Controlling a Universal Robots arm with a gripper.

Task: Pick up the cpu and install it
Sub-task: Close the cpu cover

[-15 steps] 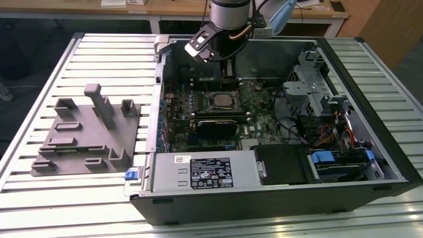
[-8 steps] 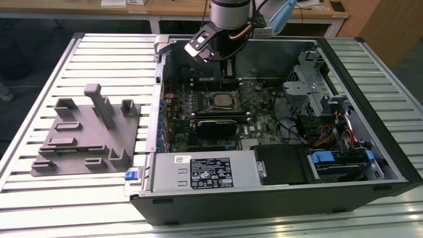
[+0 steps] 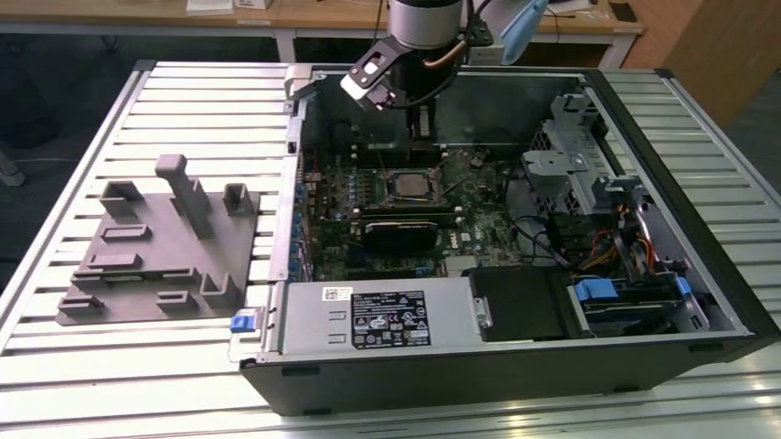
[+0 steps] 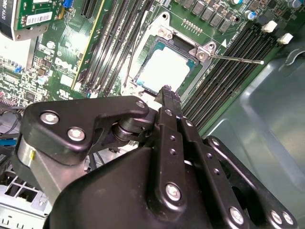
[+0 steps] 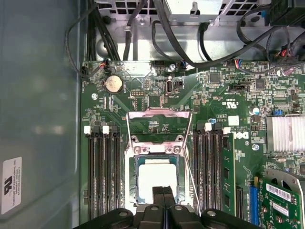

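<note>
The cpu (image 5: 156, 177) lies flat in the open socket (image 5: 157, 150) of the motherboard (image 5: 214, 107), its pale silvery top facing up. It is square, so no side reads as a long axis. Its edges run parallel with the socket's rim and with the memory slots (image 5: 102, 176) that flank it on two sides. The socket's hinged metal frame (image 5: 159, 114) stands swung back, clear of the chip, and in the second wrist view the thin lever (image 4: 236, 59) sticks out to one side. The tool (image 5: 163, 191) is clenched on nothing: in both wrist views its two black tips are pressed together. They sit in front of one edge of the cpu and cover a short stretch of it. Whether the tips touch the chip or hang above it cannot be told there. In the exterior view the tool hangs above the board inside the computer case (image 3: 488, 389), toward the far wall, and the cpu is visible within the socket. The case rests on the slatted tabletop (image 3: 110, 393), with a grey fixture (image 3: 159, 247) beside it on the exterior view's left.
</note>
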